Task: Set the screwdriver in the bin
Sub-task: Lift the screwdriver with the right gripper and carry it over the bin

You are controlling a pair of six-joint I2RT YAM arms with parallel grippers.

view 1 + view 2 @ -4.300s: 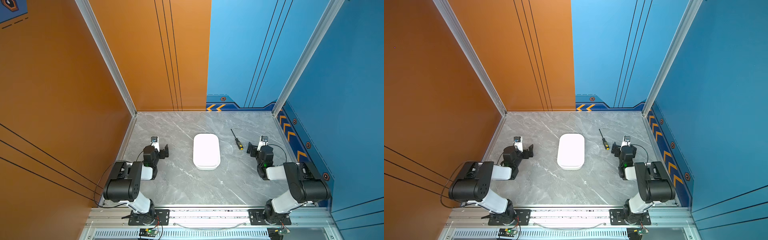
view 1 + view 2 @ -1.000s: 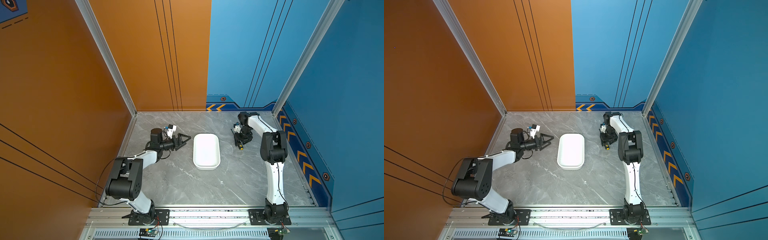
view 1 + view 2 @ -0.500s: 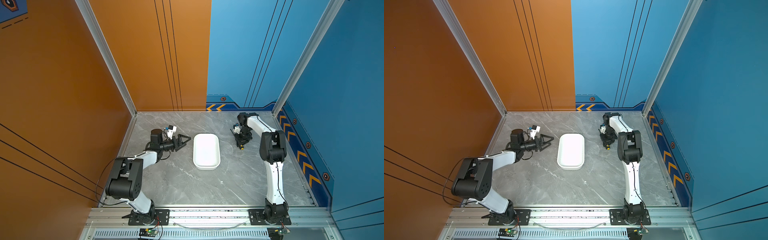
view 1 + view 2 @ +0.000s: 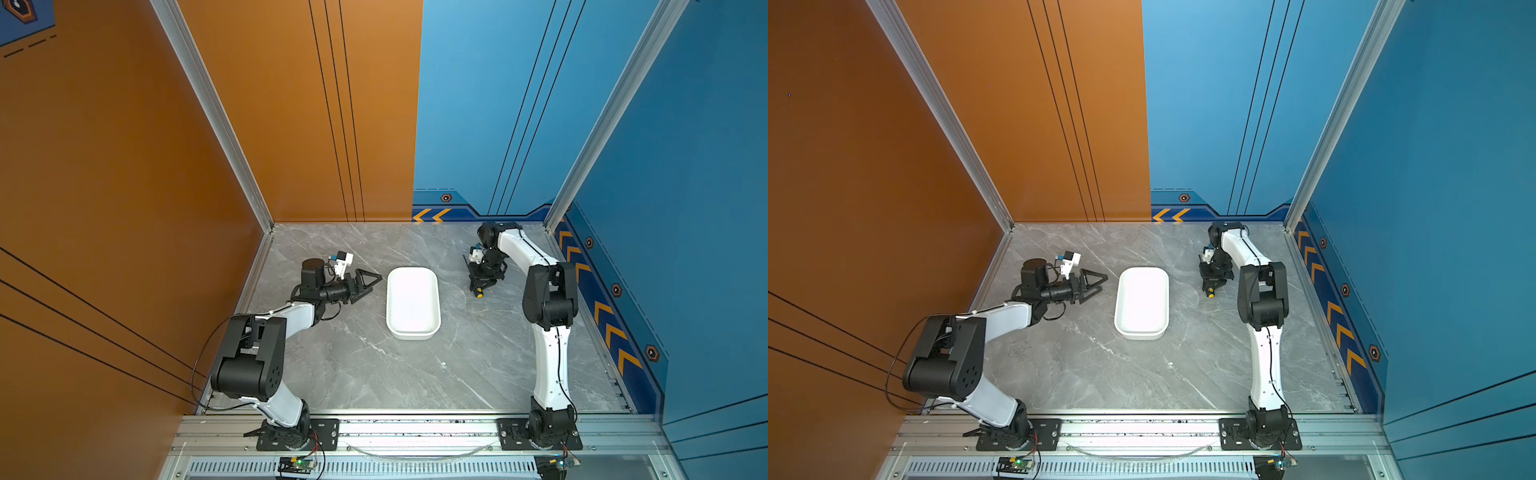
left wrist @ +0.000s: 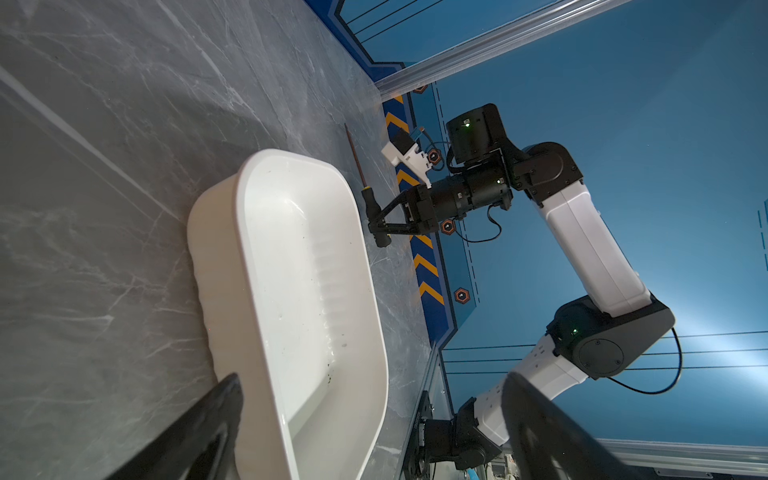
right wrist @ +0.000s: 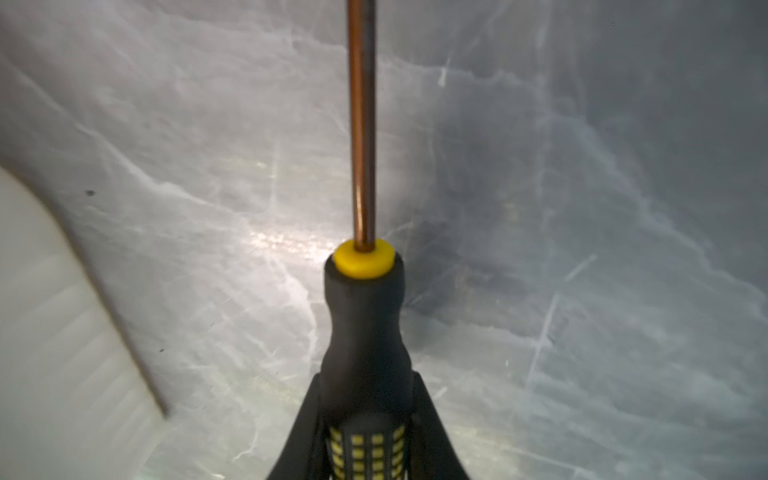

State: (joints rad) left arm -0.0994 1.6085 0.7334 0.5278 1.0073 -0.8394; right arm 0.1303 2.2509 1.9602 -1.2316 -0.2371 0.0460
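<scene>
The screwdriver [image 4: 478,294] lies low over the grey table, right of the bin, its yellow end cap pointing to the front and its thin shaft [image 5: 355,153] to the back. My right gripper [image 4: 478,284] [image 4: 1208,286] comes down on it from behind and is shut on the black, yellow-dotted handle [image 6: 363,332]; both fingers press its sides [image 6: 365,380]. The white bin [image 4: 412,305] [image 4: 1142,305] [image 5: 299,270] stands empty mid-table. My left gripper [image 4: 375,285] [image 4: 1103,285] [image 5: 372,376] is open, just left of the bin, holding nothing.
The right arm's elbow [image 4: 548,295] rises over the table's right side. Orange wall on the left, blue walls at the back and right close in the table. An aluminium rail [image 4: 415,428] runs along the front edge. A corner of the bin [image 6: 41,311] shows in the right wrist view.
In the last second my right gripper has shut on the screwdriver's handle. The left arm has stayed still. Some seconds earlier both arms sat folded near the front.
</scene>
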